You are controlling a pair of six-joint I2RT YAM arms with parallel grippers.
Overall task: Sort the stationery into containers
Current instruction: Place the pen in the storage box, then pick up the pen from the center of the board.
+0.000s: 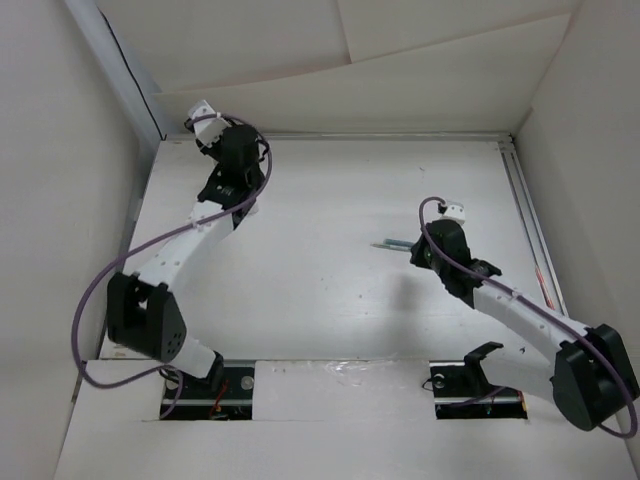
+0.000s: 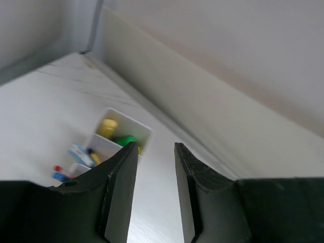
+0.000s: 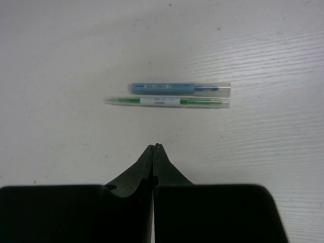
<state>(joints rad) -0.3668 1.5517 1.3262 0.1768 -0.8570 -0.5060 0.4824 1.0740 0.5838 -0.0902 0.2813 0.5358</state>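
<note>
The right tool [image 3: 155, 148], pressed together and empty, faces the green pen [image 3: 167, 102] and blue pen [image 3: 177, 88], which lie side by side on the counter [image 3: 61, 50]. It should spread first, then straddle only the nearer green pen at mid-barrel.

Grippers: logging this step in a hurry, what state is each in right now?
Left gripper: open, holding nothing.
Right gripper: shut, empty; blue pen and green pen lie ahead.

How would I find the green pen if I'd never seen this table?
Look at the white table, just beyond the right arm's shut pincer. Two pens lie there side by side. The green pen is the thinner one, nearer the pincer; the blue pen beside it is fatter.
</note>
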